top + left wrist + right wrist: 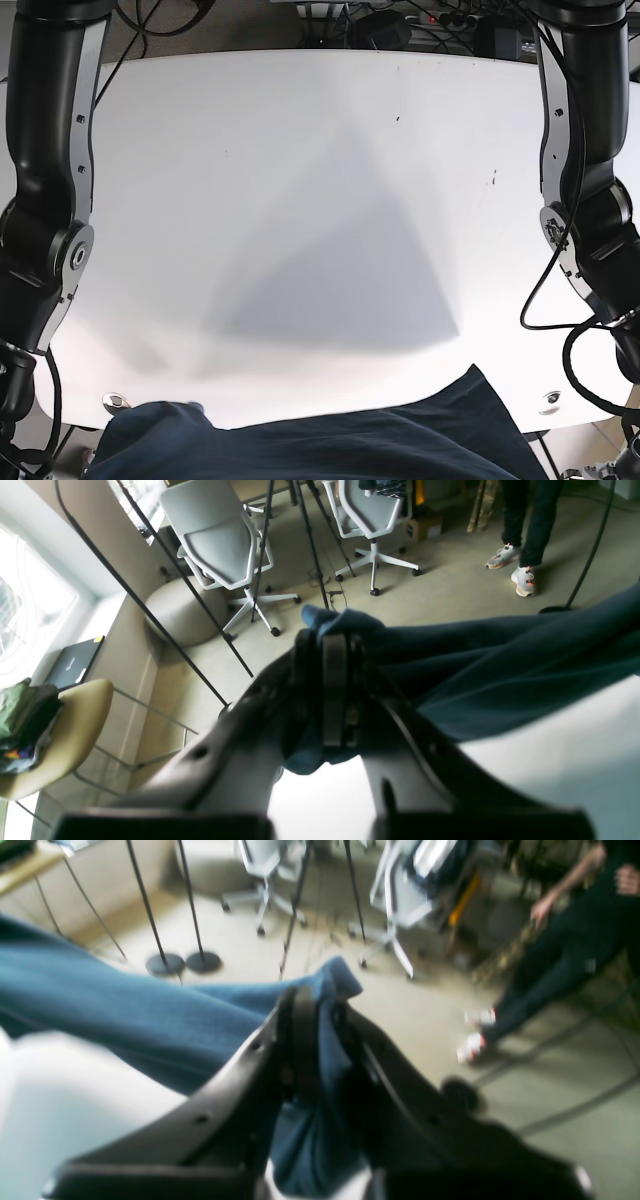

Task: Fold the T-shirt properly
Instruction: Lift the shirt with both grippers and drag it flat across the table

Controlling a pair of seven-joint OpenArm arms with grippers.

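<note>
Left pincer (340, 690) clamping blue T-shirt (500, 680), right pincer (312, 1040) likewise

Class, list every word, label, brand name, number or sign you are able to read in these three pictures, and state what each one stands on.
None can be read.
Laptop on the window ledge: a faint pale mark on its lid, too small to read.
Cardboard box on the floor: dark label, illegible.
T-shirt, held by the left gripper and the right gripper: no print visible.
Table: only specks, no writing.
</note>
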